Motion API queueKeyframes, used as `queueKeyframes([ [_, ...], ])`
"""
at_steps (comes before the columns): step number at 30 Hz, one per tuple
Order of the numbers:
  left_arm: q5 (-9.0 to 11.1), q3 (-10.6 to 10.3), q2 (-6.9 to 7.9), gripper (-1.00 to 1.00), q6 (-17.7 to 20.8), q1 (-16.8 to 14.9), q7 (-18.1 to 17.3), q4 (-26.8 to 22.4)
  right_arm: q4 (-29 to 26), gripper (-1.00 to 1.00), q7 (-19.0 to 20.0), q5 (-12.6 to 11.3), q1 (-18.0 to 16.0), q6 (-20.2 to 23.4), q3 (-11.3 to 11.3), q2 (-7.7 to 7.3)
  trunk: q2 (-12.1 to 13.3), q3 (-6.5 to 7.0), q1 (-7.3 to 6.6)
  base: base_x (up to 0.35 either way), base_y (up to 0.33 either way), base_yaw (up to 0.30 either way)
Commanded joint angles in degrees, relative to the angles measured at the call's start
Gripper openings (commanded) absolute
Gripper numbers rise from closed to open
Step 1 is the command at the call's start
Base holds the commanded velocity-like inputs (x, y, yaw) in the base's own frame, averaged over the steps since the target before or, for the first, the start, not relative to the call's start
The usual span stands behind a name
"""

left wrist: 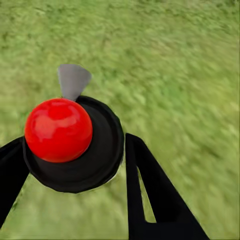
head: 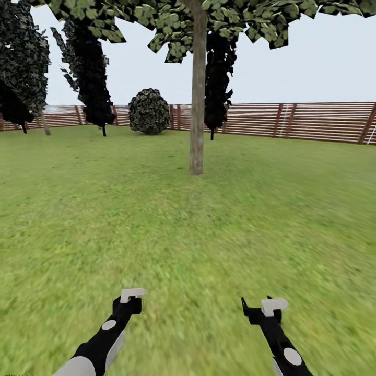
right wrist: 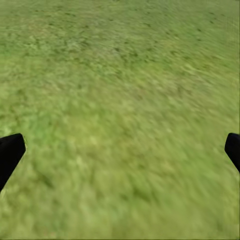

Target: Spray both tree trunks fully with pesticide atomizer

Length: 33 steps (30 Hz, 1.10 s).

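Black fingers of the left gripper [left wrist: 75,165] clasp the round black pesticide atomizer [left wrist: 75,145] with its glossy red ball. The right gripper [right wrist: 120,150] gapes wide over blurred green grass [right wrist: 120,75], holding nothing.

A green grass lawn [head: 172,224] stretches across the ground under a pale grey, evenly lit sky [head: 313,62]. A brown horizontal-slat wooden fence [head: 313,121] closes the far edge. Before it stand a round leafy bush [head: 149,111] and several thin-trunked dark trees [head: 91,73]. Overhead, a blocky green leaf canopy [head: 172,21] spreads along the top.
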Motion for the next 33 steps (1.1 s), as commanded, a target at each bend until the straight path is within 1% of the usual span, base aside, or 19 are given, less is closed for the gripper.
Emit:
queueKeyframes([
  [1,0.0,0.02,0.0,-1.0,0.01,0.0,-0.01,-0.01,0.0,1.0,0.0,0.0,0.0,0.0,0.0,0.0,0.0,0.0,0.0,0.264,0.216,0.277],
  [19,0.0,0.0,0.0,-1.0,-0.01,0.0,-0.01,-0.01,0.0,1.0,0.02,0.0,0.0,-0.03,0.0,0.0,0.0,0.0,0.0,0.265,0.215,0.264],
  [30,0.0,0.06,-0.03,-1.0,0.01,0.0,-0.01,-0.01,0.06,1.0,0.02,0.09,0.0,0.0,0.09,0.0,0.0,0.0,0.0,0.265,0.214,0.025],
  [33,0.0,0.07,-0.01,-1.0,0.0,0.0,-0.01,-0.01,0.88,1.0,0.02,0.07,0.0,0.0,0.09,0.0,0.0,0.0,0.0,0.266,0.213,0.0],
])
